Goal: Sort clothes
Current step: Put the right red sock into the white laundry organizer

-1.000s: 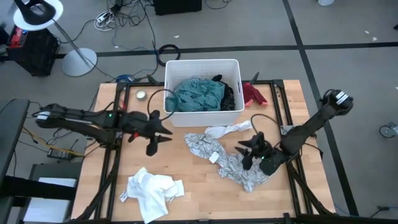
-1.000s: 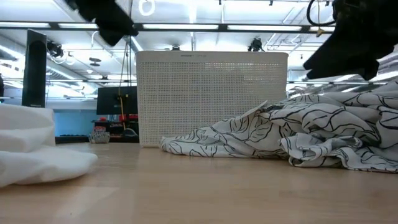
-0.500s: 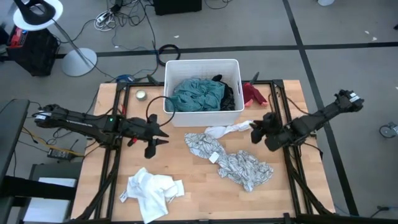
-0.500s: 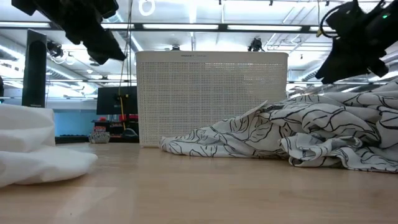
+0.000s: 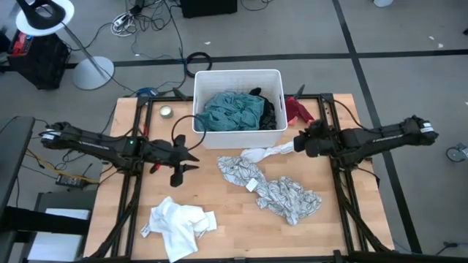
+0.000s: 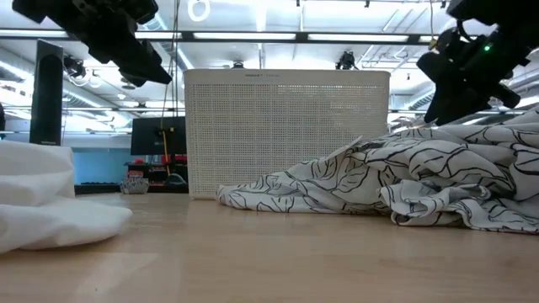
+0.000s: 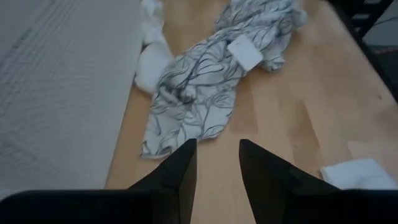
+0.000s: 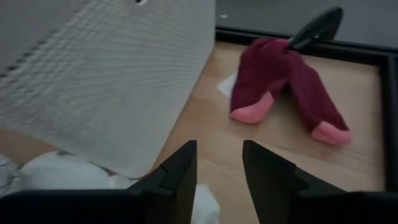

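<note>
The white bin (image 5: 238, 109) at the far middle holds teal (image 5: 232, 111) and black (image 5: 267, 109) clothes. A red garment (image 5: 296, 109) lies to the right of the bin. A white sock (image 5: 267, 153) and the leaf-print garment (image 5: 276, 191) lie flat in the middle. A plain white garment (image 5: 179, 223) lies near the front left. My left gripper (image 5: 191, 157) is open and empty, left of the leaf-print garment (image 7: 205, 81). My right gripper (image 5: 298, 142) is open and empty above the sock's right end. In the right wrist view it points at the red garment (image 8: 286, 87).
A small round object (image 5: 166, 111) lies on the table left of the bin. Dark rails (image 5: 325, 117) run along the table at both sides. Bare wood (image 5: 241, 234) lies between the white garment and the leaf-print garment.
My right gripper has gone from just above the leaf-print garment toward the table's far edge. It now stands by the sock's right end, and its arm has swung out level toward the right. The leaf-print garment lies as before.
</note>
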